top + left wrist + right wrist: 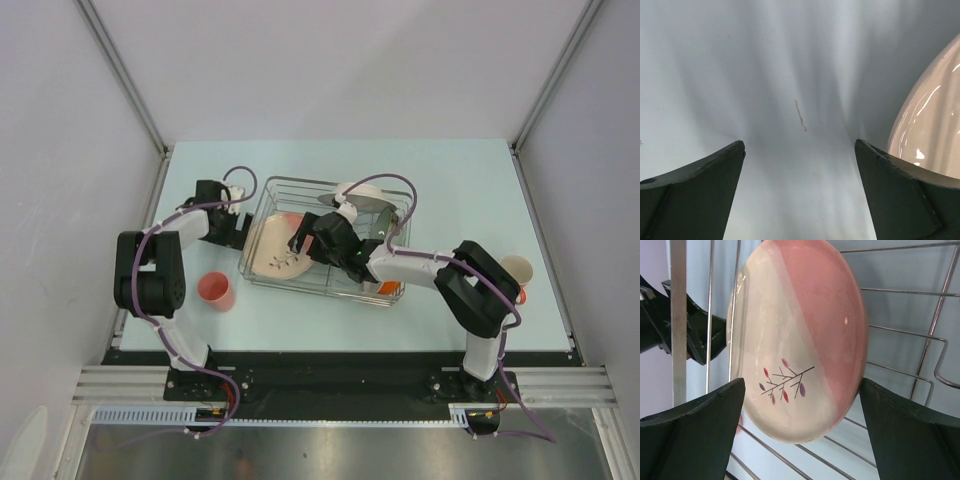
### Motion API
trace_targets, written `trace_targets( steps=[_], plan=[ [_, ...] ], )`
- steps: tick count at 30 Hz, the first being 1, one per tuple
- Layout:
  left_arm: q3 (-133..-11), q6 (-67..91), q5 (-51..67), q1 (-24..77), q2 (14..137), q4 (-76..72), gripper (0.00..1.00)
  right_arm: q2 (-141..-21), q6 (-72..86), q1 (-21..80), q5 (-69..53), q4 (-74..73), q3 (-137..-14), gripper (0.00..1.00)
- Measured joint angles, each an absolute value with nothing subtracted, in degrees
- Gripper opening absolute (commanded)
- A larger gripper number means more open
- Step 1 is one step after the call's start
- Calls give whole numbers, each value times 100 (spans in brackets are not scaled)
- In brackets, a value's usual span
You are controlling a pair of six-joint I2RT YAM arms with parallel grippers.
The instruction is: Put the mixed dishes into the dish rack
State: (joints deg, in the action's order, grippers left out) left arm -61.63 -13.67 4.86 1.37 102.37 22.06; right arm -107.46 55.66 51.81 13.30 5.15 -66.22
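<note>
Silver wire forms the dish rack [300,182], which sits mid-frame in the overhead view on the pale blue desk [450,170]. A pink-and-cream plate [278,250] with a small twig pattern leans in the left end of the rack. In the right wrist view the plate [800,340] fills the centre of the frame, tilted among the wires.

The right hand [303,240] hangs over the rack just beside that plate. Its fingers [695,435] are spread wide and grip nothing. The plate shows between them, and I cannot tell whether either finger touches it. The left hand [232,228] is at the rack's left outer edge, also wide and empty, over bare desk, with the plate's glossy rim at the right edge of its own camera frame.

A coral-pink cup [216,291] stands on the desk to the lower left of the rack, apart from it. An orange bowl [391,289] peeks out at the rack's lower right corner, partly hidden by the right arm [470,290]; I cannot tell whether it is inside. A pale round dish [365,192] is at the rack's upper edge. A pale cup [517,268] shows at the right of the frame, behind that arm.
</note>
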Motion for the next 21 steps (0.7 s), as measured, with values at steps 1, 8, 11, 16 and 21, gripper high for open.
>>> trace_targets(
  steps=[1, 8, 11, 16, 21],
  plan=[
    [-6167, -1363, 454, 137, 10237, 2185, 99, -10763, 5566, 5164, 1306, 598, -6622, 99],
    [-6250, -1323, 156, 137, 10276, 2150, 99, -10912, 5577, 5065, 1243, 1214, -6580, 86],
    [-6272, -1177, 139, 137, 10298, 2163, 99, -11004, 5592, 5013, 1190, 1542, -6558, 84],
    [-6361, -941, 158, 137, 10370, 2261, 99, -11118, 5596, 4952, 1125, 1946, -6541, 79],
    [-6431, -899, 152, 139, 10431, 2259, 99, -11168, 5594, 4915, 1087, 2185, -6482, 67]
  ],
)
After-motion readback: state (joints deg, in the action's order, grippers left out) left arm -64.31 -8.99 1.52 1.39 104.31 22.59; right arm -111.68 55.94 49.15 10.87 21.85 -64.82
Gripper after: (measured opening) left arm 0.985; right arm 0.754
